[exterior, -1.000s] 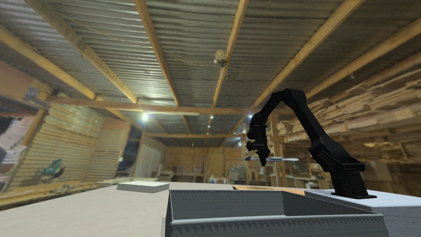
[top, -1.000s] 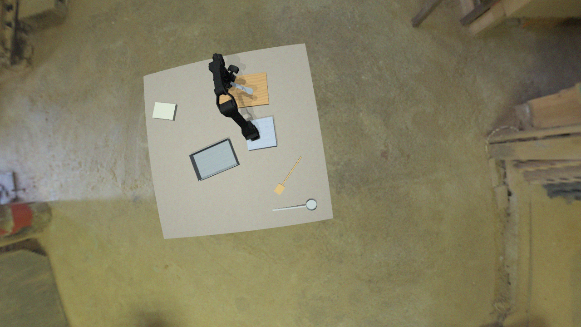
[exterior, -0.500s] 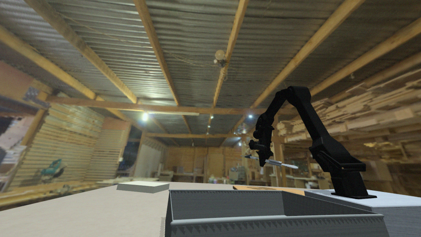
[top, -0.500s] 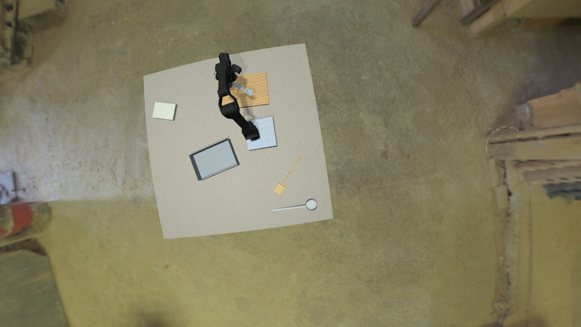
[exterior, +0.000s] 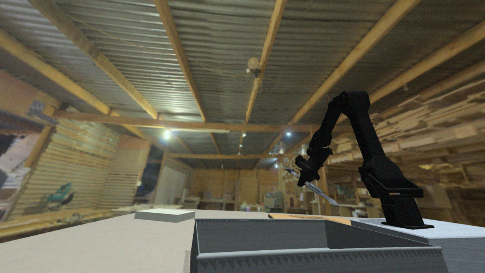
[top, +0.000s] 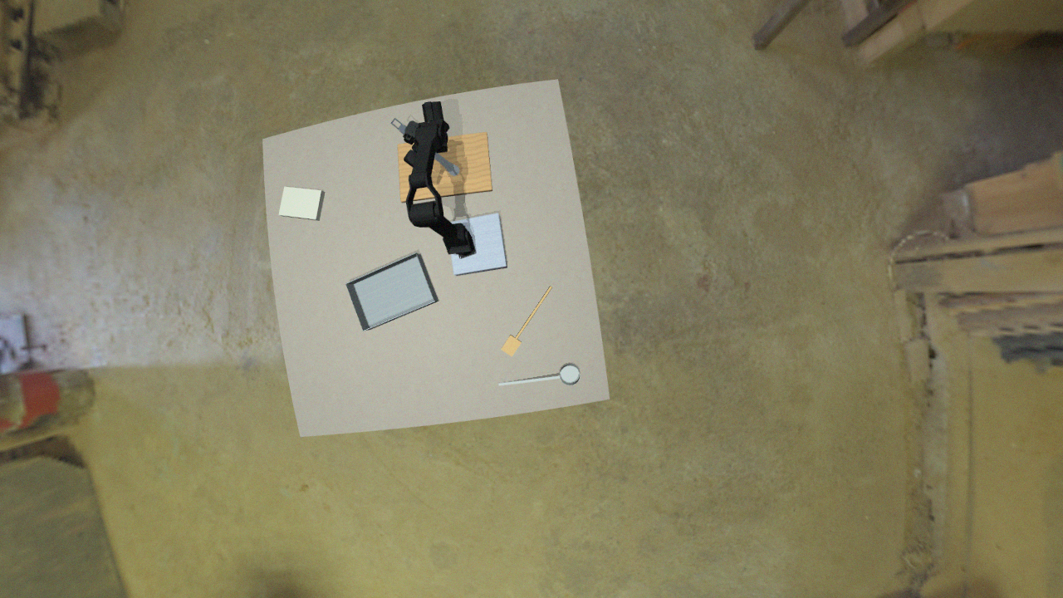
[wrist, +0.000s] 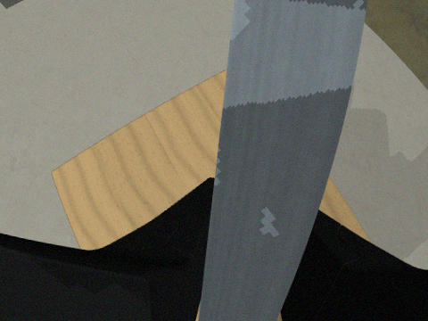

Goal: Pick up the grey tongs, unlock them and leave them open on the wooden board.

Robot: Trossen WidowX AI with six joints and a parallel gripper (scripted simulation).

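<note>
Pale tabletop (top: 475,386) (exterior: 101,247) (wrist: 89,67), grey tongs (top: 447,164) (exterior: 319,193) (wrist: 276,156) slanting, gripped in black claw (exterior: 304,180) (wrist: 242,192)

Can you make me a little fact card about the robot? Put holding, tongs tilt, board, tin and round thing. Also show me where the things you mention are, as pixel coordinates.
holding: grey tongs (top: 448,164) (exterior: 318,190) (wrist: 276,147), in the gripper (exterior: 302,181)
tongs tilt: slanting, in the air
board: wooden (top: 475,159) (exterior: 310,217) (wrist: 134,169), flat on the table
tin: roasting tin (top: 429,276) (exterior: 264,237), no tongs across it
round thing: pale disc with a thin handle (top: 569,374)
</note>
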